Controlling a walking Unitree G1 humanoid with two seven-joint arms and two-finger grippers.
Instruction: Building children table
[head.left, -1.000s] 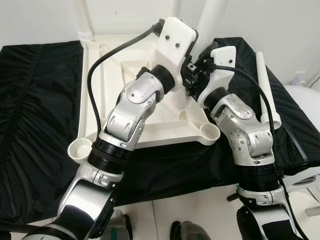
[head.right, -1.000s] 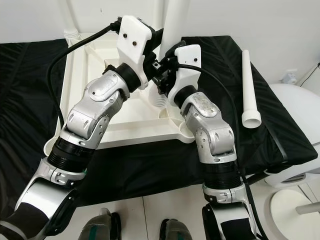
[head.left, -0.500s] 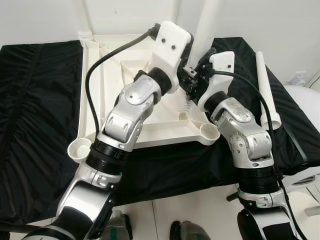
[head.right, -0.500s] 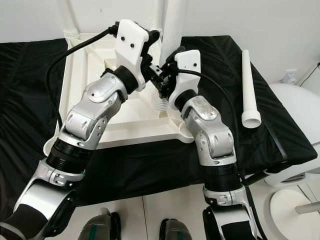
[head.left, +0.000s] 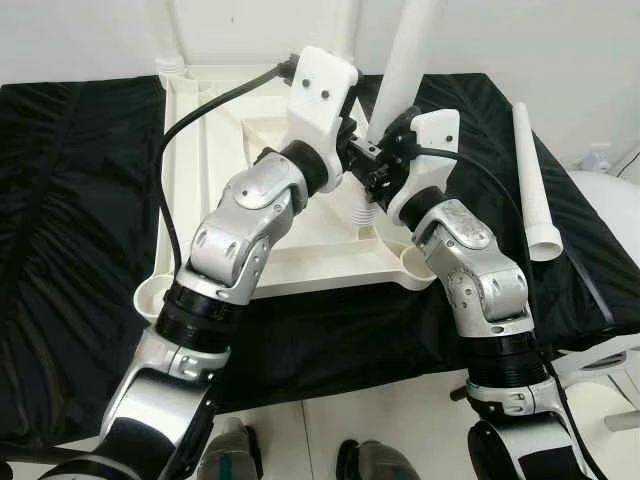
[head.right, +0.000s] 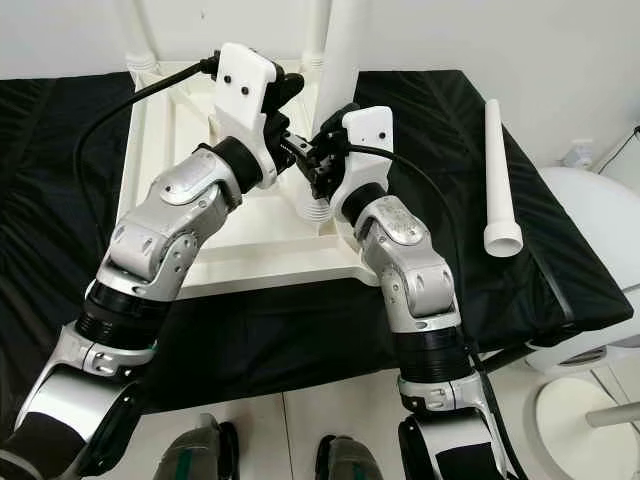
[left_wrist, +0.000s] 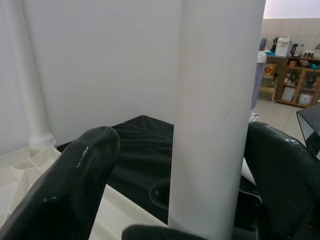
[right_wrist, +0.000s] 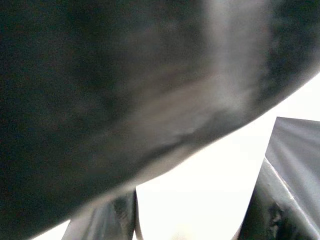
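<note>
I count one white upturned table panel (head.left: 200, 180) at the centre of the frame. It carries two upright white legs: one at the upper left corner (head.right: 132, 35), one at top centre (head.right: 318, 30); a third is held by my two end effectors, left (head.left: 352, 160) and right (head.left: 385, 172). One loose leg (head.left: 532, 180) lies at the right on one black cloth (head.left: 70, 200).
</note>
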